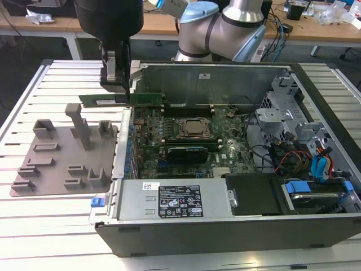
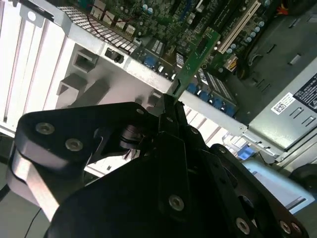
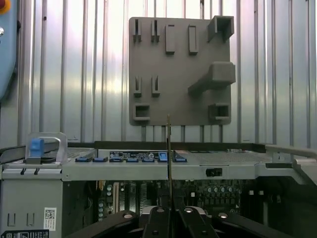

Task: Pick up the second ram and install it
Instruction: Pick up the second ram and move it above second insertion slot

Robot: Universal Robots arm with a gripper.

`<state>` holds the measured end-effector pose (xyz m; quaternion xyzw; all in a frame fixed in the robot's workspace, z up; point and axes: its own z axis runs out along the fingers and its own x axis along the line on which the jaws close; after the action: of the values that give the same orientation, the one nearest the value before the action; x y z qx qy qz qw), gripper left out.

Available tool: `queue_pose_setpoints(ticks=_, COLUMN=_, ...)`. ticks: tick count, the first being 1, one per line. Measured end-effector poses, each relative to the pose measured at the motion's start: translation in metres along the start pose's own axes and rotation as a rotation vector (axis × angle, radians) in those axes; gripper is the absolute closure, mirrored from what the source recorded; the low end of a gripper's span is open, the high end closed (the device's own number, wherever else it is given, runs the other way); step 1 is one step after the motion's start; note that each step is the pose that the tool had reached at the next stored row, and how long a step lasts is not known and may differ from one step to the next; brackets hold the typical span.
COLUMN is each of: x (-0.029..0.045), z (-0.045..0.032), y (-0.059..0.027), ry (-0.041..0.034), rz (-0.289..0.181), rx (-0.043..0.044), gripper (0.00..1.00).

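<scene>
Green second ram (image 1: 148,98) pinched in gripper (image 1: 116,90), its middle hidden

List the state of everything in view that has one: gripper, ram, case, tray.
gripper: shut on the second ram.
second ram: held level on its edge, in the air above the case's edge, not seated.
computer case: lying on its side, open, motherboard exposed.
holder tray: flat on the slatted table, beside the case.

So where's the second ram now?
Held in the end effector, the ram hangs over the case wall at the exterior view's left, between grey tray and motherboard.
</scene>
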<state>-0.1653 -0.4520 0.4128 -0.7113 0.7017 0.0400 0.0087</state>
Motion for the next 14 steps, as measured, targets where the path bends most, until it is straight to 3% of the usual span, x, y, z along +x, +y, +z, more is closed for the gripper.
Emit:
queue_pose_setpoints(ticks=4, x=-0.0001, z=-0.0006, y=-0.0193, ry=-0.0001, rz=0.000, rx=0.0000, gripper=0.87)
queue_pose_setpoints(ticks=14, x=0.0000, z=-0.0018, y=-0.0532, ry=0.0000, rz=0.000, rx=-0.0002, gripper=0.87)
